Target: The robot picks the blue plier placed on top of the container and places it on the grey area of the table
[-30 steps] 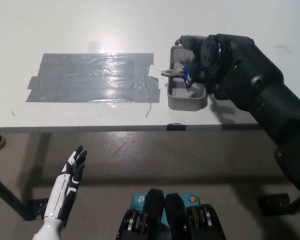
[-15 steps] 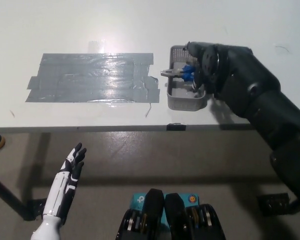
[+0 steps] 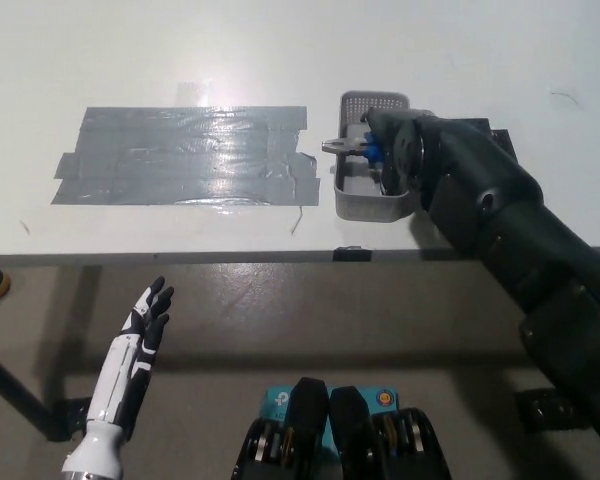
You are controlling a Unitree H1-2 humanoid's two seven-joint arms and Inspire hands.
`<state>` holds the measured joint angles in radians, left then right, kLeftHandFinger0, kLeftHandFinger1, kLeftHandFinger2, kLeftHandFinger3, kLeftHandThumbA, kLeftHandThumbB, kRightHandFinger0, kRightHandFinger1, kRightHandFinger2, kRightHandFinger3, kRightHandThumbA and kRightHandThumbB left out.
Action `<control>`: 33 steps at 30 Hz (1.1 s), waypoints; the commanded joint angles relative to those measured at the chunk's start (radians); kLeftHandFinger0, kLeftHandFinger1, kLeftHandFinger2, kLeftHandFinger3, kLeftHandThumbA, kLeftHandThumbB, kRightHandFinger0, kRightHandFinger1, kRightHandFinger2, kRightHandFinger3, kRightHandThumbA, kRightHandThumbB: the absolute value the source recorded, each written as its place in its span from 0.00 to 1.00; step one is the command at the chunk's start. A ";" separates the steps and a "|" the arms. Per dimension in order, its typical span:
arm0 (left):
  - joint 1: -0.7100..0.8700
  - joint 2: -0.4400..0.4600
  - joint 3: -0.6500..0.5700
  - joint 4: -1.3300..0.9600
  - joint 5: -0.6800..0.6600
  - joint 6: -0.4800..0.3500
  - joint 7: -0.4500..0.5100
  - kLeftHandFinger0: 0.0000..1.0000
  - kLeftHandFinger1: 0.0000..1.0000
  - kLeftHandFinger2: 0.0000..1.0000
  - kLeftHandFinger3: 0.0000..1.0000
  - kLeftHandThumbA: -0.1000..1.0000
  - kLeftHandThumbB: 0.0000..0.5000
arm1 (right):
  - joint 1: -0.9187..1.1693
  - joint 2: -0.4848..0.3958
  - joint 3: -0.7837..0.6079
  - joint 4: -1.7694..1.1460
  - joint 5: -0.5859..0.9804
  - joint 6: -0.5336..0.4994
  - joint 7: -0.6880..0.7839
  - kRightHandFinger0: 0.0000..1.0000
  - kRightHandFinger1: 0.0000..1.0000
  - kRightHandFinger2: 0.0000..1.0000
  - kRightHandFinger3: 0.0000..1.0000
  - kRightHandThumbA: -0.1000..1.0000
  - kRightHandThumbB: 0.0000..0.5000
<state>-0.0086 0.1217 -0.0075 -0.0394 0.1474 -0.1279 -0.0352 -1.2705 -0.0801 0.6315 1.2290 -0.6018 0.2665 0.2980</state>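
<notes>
Blue plier [image 3: 358, 147] lies crosswise on the container [image 3: 368, 202], nose pointing left, right robot hand [image 3: 398, 150] grip unclear.

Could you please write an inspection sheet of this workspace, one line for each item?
Surface: white table, with a small dark clip at its front edge.
Job's things: blue-handled metal plier lies across the top of the grey perforated plastic container, its metal nose past the container's left rim; grey tape area lies left of the container and bears nothing.
Clutter: flat black object on the table right of the container, partly behind the right hand.
Robot hands: black right robot hand is over the container at the plier handles, grasp hidden; white left robot hand rests below the table edge, open.
Cables: nothing seen.
Surroundings: grey floor, dark table legs.
</notes>
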 commanded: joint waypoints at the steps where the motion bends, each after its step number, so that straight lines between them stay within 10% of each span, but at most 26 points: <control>1: -0.012 0.009 -0.007 -0.038 -0.006 -0.003 -0.010 1.00 1.00 1.00 1.00 1.00 0.04 | -0.022 0.007 0.000 0.024 -0.010 -0.040 -0.018 1.00 1.00 1.00 1.00 1.00 0.72; 3: -0.016 0.008 -0.006 -0.039 -0.011 -0.005 -0.010 1.00 1.00 1.00 1.00 1.00 0.03 | -0.023 0.003 -0.004 0.061 -0.006 -0.059 -0.030 1.00 1.00 1.00 1.00 0.91 0.55; 5: -0.016 0.009 -0.004 -0.043 -0.020 -0.003 -0.013 1.00 1.00 1.00 1.00 0.99 0.02 | -0.016 0.000 -0.025 0.092 0.012 -0.051 -0.049 0.83 1.00 1.00 1.00 0.35 0.43; 7: -0.019 0.012 -0.003 -0.040 -0.023 -0.004 -0.015 1.00 1.00 1.00 1.00 0.99 0.03 | -0.005 -0.007 -0.003 0.104 -0.017 -0.057 -0.074 0.46 0.62 0.75 1.00 0.02 0.39; 8: -0.020 0.014 -0.003 -0.042 -0.021 -0.003 -0.015 1.00 1.00 1.00 1.00 0.99 0.03 | 0.011 -0.015 0.008 0.109 -0.030 -0.052 -0.104 0.11 0.25 0.46 1.00 0.00 0.38; 10: -0.022 0.015 -0.005 -0.042 -0.021 -0.006 -0.016 1.00 1.00 1.00 1.00 0.99 0.03 | 0.043 -0.032 0.019 0.113 -0.043 -0.079 -0.184 0.00 0.01 0.21 1.00 0.00 0.40; 13: -0.029 0.020 -0.006 -0.046 -0.022 -0.001 -0.020 1.00 1.00 1.00 1.00 1.00 0.04 | 0.079 -0.056 0.017 0.115 -0.046 -0.132 -0.293 0.10 0.16 0.32 0.97 0.00 0.41; 15: -0.028 0.020 -0.005 -0.046 -0.029 -0.004 -0.021 1.00 1.00 1.00 1.00 0.99 0.02 | 0.091 -0.070 0.014 0.112 -0.048 -0.162 -0.339 0.17 0.23 0.41 0.73 0.00 0.46; 21: -0.031 0.013 -0.007 -0.043 -0.030 -0.002 -0.016 1.00 1.00 1.00 1.00 0.96 0.00 | 0.084 -0.085 0.003 0.109 -0.041 -0.214 -0.385 0.00 0.01 0.22 0.53 0.00 0.45; 24: -0.029 0.016 -0.008 -0.041 -0.034 -0.005 -0.019 1.00 1.00 1.00 1.00 0.97 0.00 | 0.075 -0.089 0.005 0.103 -0.044 -0.245 -0.404 0.19 0.20 0.39 0.53 0.00 0.43; 28: -0.033 0.016 -0.009 -0.042 -0.036 0.002 -0.022 1.00 1.00 1.00 1.00 0.97 0.00 | 0.063 -0.093 -0.002 0.080 -0.049 -0.293 -0.473 0.00 0.03 0.25 0.37 0.00 0.40; 29: -0.034 0.015 -0.009 -0.041 -0.035 0.001 -0.023 1.00 1.00 1.00 1.00 0.98 0.00 | 0.059 -0.094 -0.004 0.075 -0.050 -0.296 -0.476 0.00 0.05 0.33 0.41 0.00 0.35; 31: -0.035 0.015 -0.008 -0.039 -0.034 0.000 -0.022 1.00 1.00 1.00 1.00 0.99 0.00 | 0.041 -0.094 -0.011 0.051 -0.051 -0.297 -0.494 0.17 0.40 0.87 0.62 0.00 0.37; 33: -0.035 0.015 -0.005 -0.038 -0.033 -0.004 -0.021 1.00 1.00 1.00 1.00 0.99 0.00 | 0.034 -0.093 -0.013 0.043 -0.055 -0.306 -0.515 0.20 0.52 0.88 0.61 0.00 0.41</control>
<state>-0.0273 0.1265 -0.0093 -0.0452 0.1249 -0.1223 -0.0462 -1.1787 -0.1218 0.6344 1.3001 -0.6412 -0.0063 -0.1195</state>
